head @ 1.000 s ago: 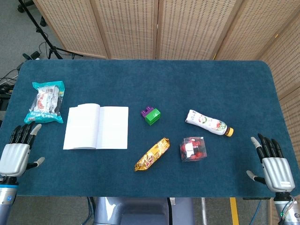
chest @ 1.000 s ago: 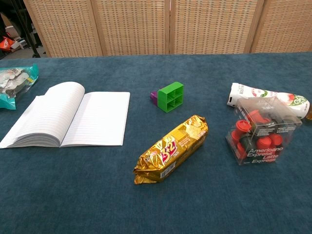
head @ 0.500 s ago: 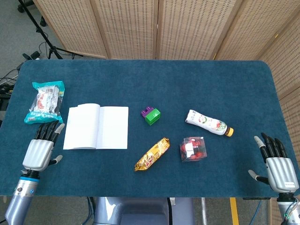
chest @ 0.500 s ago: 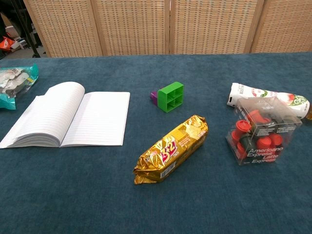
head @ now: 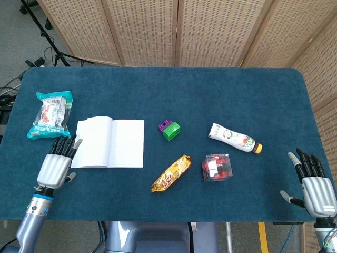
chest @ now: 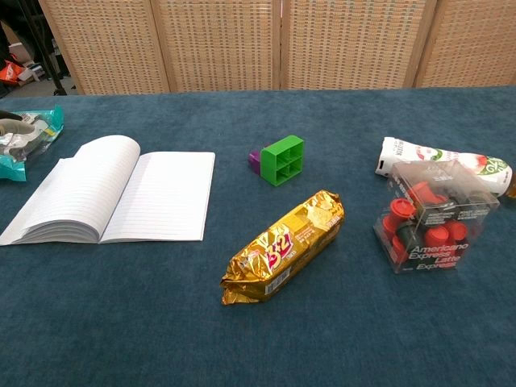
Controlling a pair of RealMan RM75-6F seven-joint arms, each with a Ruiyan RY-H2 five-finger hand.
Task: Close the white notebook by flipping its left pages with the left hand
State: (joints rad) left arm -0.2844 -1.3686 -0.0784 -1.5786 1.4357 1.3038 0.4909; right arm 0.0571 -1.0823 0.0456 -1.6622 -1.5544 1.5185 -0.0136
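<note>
The white notebook (head: 109, 143) (chest: 113, 197) lies open on the blue table, its lined left pages slightly bowed up. My left hand (head: 56, 164) hovers just off the notebook's lower left corner, fingers straight and apart, holding nothing. In the chest view only a fingertip (chest: 10, 126) of that hand shows at the far left edge. My right hand (head: 314, 188) is open at the table's near right corner, far from the notebook.
A teal snack bag (head: 50, 114) lies left of the notebook. A green and purple block (head: 169, 129), a gold biscuit pack (head: 171, 173), a clear box of red capsules (head: 217, 167) and a white bottle (head: 234, 138) lie to the right.
My left hand has sunk and moved right from the table's near left edge to the notebook's lower left corner. The right hand has barely moved.
</note>
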